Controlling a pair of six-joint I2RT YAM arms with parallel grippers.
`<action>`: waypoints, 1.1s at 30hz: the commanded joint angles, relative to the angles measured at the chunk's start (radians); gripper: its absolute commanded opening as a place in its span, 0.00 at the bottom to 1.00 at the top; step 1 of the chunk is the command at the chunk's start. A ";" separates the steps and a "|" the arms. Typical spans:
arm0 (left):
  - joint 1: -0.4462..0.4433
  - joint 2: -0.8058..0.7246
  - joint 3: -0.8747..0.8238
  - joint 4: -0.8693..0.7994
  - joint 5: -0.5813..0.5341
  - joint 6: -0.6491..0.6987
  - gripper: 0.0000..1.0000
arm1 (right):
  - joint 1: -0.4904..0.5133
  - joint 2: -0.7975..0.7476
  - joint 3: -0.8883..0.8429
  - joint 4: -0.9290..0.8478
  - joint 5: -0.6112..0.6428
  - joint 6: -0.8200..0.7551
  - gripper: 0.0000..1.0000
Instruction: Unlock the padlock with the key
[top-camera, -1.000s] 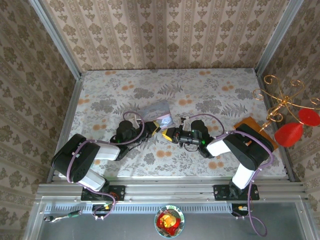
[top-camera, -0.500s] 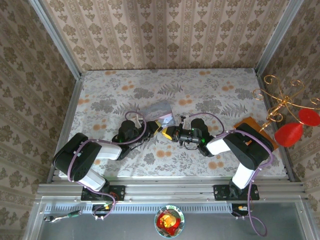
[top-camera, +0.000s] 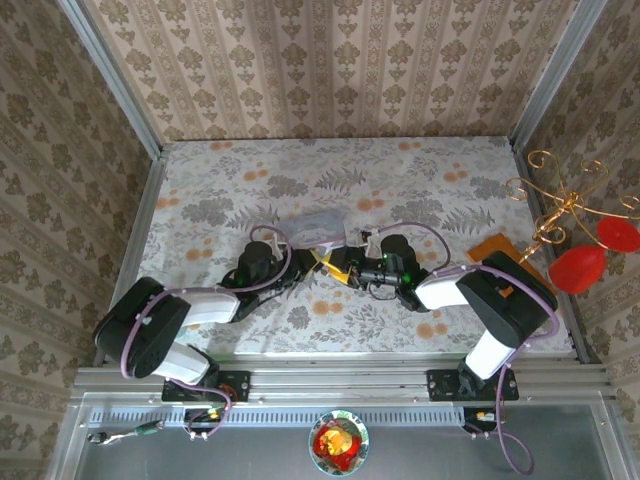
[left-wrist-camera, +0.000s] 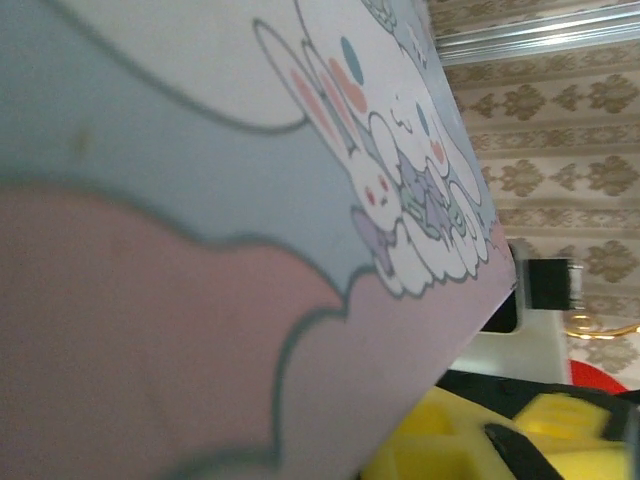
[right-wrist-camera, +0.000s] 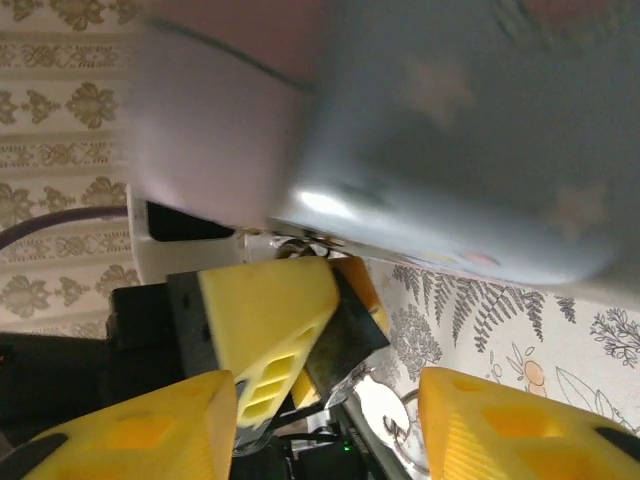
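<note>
The padlock (right-wrist-camera: 350, 330), a small dark block, is pinched between the yellow fingers (right-wrist-camera: 265, 315) of my left gripper (top-camera: 310, 259), which is shut on it. A silvery key (right-wrist-camera: 345, 390) with a wire ring (right-wrist-camera: 402, 428) hangs at the padlock's lower end. My right gripper (right-wrist-camera: 325, 415) faces it with its jaws open on either side of the key, touching nothing. From above, the right gripper (top-camera: 337, 267) meets the left one tip to tip at mid-table. The padlock's shackle is hidden against the tin.
A pale blue tin (top-camera: 320, 222) with a bunny print (left-wrist-camera: 390, 190) sits right behind the grippers, blurred, and looms over both wrist cameras. At the right edge lie an orange card (top-camera: 497, 247) and a gold wire stand (top-camera: 560, 205) with red pieces.
My right gripper has opened and let go of the key. Both grippers have stayed about where they were, and the tin now looks smeared as it moves.
</note>
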 joint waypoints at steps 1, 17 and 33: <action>0.026 -0.101 0.017 -0.194 -0.089 0.128 0.00 | -0.016 -0.075 0.000 -0.180 0.009 -0.144 0.57; 0.071 -0.238 0.080 -0.466 -0.107 0.230 0.00 | 0.381 -0.430 0.080 -0.740 0.725 -1.091 0.49; -0.073 -0.273 0.094 -0.513 -0.175 0.205 0.00 | 0.563 -0.119 0.052 -0.367 1.046 -1.439 0.46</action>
